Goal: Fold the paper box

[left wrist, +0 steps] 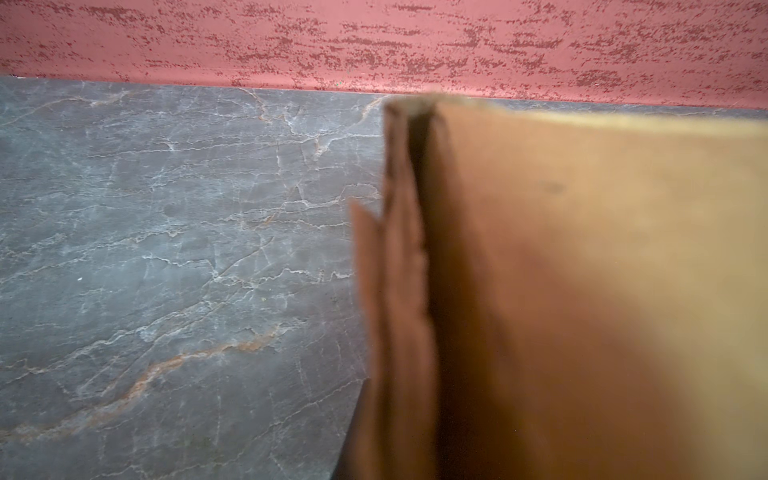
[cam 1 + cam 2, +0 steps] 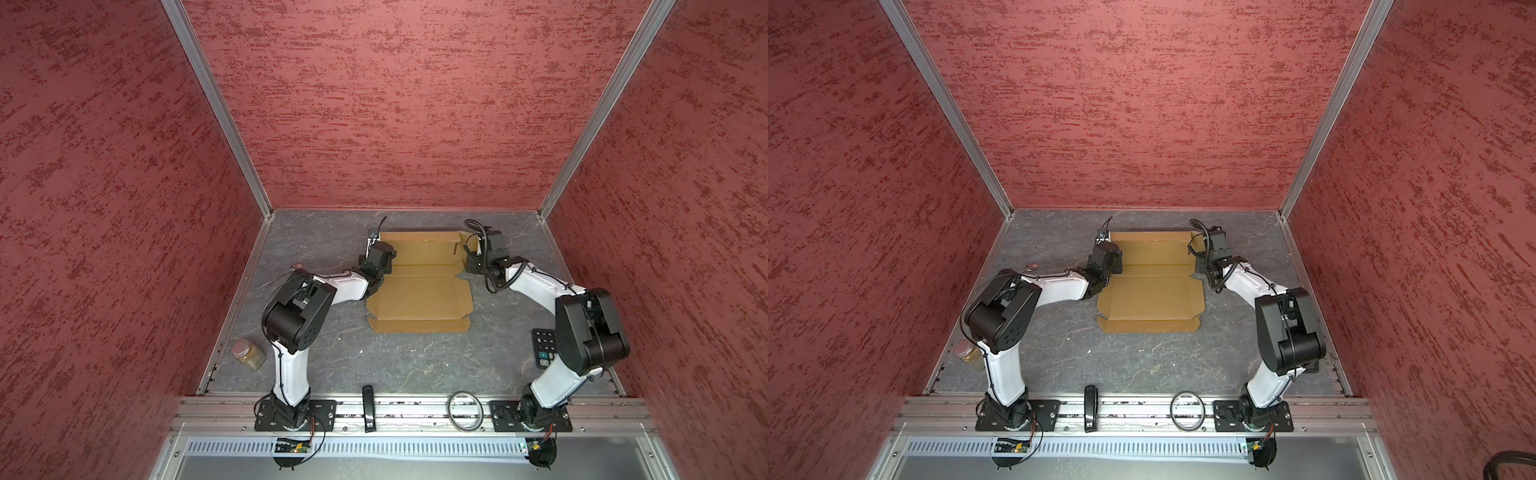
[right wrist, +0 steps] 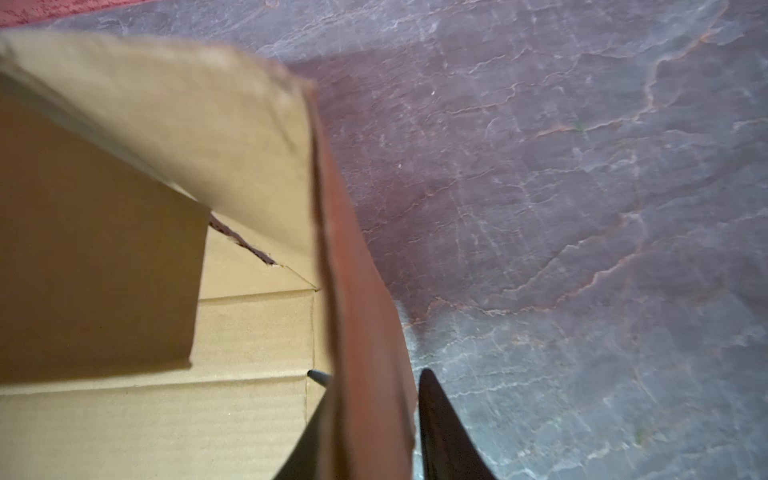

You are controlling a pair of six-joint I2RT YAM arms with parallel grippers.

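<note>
The paper box (image 2: 419, 291) (image 2: 1150, 295) is a brown cardboard sheet, partly folded, in the middle of the grey table in both top views. Its near panel lies flat and its far half has raised side walls. My left gripper (image 2: 385, 258) (image 2: 1115, 259) sits at the far half's left wall. That wall (image 1: 399, 291) fills the right half of the left wrist view and hides the jaws; the gripper is shut on it. My right gripper (image 2: 471, 254) (image 2: 1200, 255) (image 3: 370, 374) straddles the right wall (image 3: 357, 291), one dark finger (image 3: 440, 432) outside and one inside, closing on it.
A jar (image 2: 249, 353) stands near the left edge behind the left arm. A black calculator (image 2: 543, 347) lies under the right arm's elbow. A black remote-like bar (image 2: 368, 409) and a ring (image 2: 465, 410) rest on the front rail. Red walls enclose three sides.
</note>
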